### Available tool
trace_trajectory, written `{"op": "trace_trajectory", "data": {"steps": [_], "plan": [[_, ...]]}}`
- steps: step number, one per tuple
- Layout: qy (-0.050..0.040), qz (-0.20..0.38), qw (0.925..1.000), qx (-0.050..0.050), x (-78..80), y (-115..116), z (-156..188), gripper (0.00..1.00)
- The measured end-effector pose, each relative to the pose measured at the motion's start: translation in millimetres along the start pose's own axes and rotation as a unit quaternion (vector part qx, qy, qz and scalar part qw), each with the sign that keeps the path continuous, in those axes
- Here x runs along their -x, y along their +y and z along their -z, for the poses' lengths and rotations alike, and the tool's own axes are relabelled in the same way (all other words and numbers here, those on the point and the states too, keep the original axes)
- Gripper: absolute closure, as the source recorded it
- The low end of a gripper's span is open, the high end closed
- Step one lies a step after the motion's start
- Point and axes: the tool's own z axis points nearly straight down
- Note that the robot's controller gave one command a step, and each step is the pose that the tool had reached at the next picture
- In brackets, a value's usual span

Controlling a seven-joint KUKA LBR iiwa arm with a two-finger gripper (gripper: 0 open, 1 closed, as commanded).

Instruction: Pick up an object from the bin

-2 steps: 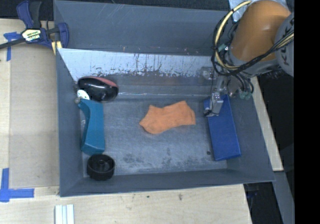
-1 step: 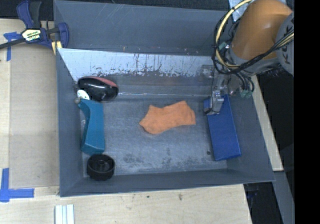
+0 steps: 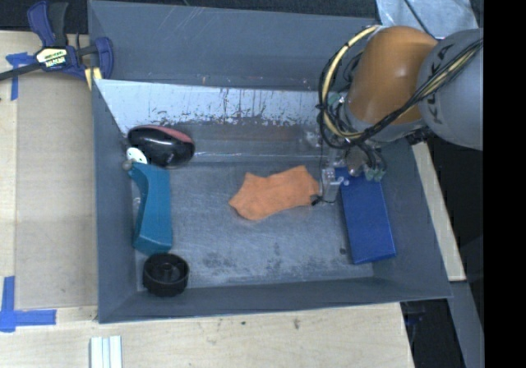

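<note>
My gripper point(image 3: 330, 186) is low in the bin's right part, its tip at the right end of a crumpled orange cloth point(image 3: 273, 193) that lies on the floor in the middle. Just right of the gripper a flat blue rectangular block point(image 3: 366, 223) leans along the right wall. Whether the cloth is between the fingers cannot be made out.
Along the left wall lies a blue handled tool point(image 3: 154, 207) with a white tip. A black and red computer mouse point(image 3: 160, 145) sits at the back left, and a black round cap point(image 3: 166, 273) rests in the front left corner. The arm's orange cover and cables hang over the back right.
</note>
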Motion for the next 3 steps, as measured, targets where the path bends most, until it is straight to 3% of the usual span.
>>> {"op": "trace_trajectory", "data": {"steps": [1, 2, 3], "plan": [[0.004, -0.007, 1.0, 0.002, -9.6, 30, -45, 0.0], [0.0013, 0.063, 0.998, 0.001, 5.2, 37, -45, 1.0], [0.0013, 0.063, 0.998, 0.001, 5.2, 37, -45, 1.0]]}}
